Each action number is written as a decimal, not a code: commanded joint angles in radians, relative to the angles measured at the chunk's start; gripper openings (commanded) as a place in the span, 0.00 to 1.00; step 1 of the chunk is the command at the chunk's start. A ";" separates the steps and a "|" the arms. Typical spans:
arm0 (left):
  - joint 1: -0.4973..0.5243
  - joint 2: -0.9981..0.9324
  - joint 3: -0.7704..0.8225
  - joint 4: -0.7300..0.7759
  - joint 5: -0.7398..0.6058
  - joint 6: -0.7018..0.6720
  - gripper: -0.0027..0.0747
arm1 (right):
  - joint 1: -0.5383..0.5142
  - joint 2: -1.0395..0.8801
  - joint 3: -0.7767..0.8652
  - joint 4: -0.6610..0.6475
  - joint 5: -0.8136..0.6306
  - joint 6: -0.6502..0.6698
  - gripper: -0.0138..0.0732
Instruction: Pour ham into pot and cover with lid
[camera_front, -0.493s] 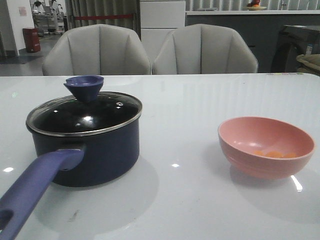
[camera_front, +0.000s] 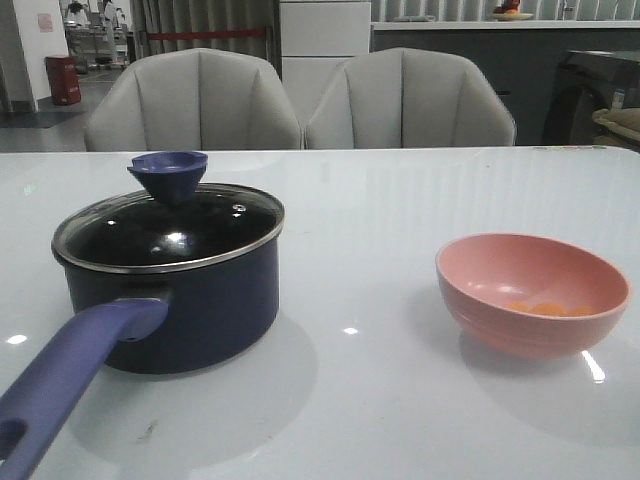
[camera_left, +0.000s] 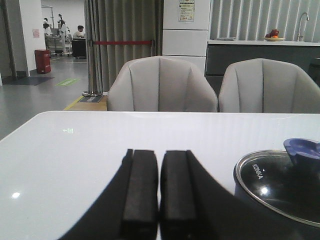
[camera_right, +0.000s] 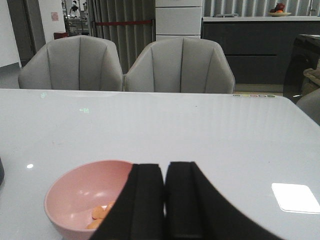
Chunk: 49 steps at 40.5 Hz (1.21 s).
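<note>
Neither arm shows in the front view; only the wrist views show the robot's own parts. The left gripper (camera_left: 159, 200) has two black, flat-faced fingers (camera_left: 141, 190) standing side by side, their inner faces nearly together with only a thin slit between them, and nothing is held between the jaws. The fingers widen outward toward their base and point level, forward over the desk. The right gripper (camera_right: 165, 200) looks the same: two black fingers (camera_right: 146, 200) pressed close, a narrow dark seam between them, the jaws empty. It too points forward and roughly level, well above the desk surface.
</note>
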 joint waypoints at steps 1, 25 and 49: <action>0.002 -0.020 0.032 -0.001 -0.077 -0.008 0.19 | -0.006 -0.019 0.010 -0.008 -0.083 0.000 0.34; 0.002 -0.020 0.032 -0.001 -0.182 -0.007 0.19 | -0.006 -0.019 0.010 -0.008 -0.083 0.000 0.34; 0.002 0.206 -0.409 -0.016 0.267 -0.007 0.19 | -0.006 -0.019 0.010 -0.008 -0.083 0.000 0.34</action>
